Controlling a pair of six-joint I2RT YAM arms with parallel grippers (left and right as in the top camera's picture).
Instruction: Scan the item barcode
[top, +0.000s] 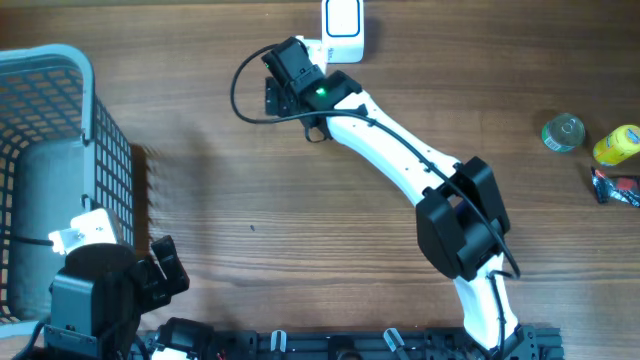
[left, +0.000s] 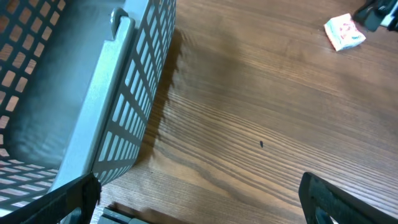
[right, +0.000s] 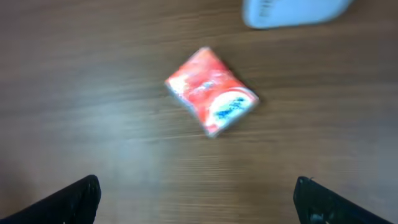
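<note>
There's the packet (right: 211, 91): small and squarish, in a red wrapper with a white patch and a touch of blue print. It's lying flat on the wooden worktop (right: 87, 106), turned corner-on like a diamond, and it lies free on the wood. The right wrist view is blurred, so I can't make out a barcode. Just past its far corner, near but apart, sits the scanner (top: 343, 30), a white box with rounded corners at the far edge of the worktop. In the left wrist view the packet looks paler, white with red marks.
</note>
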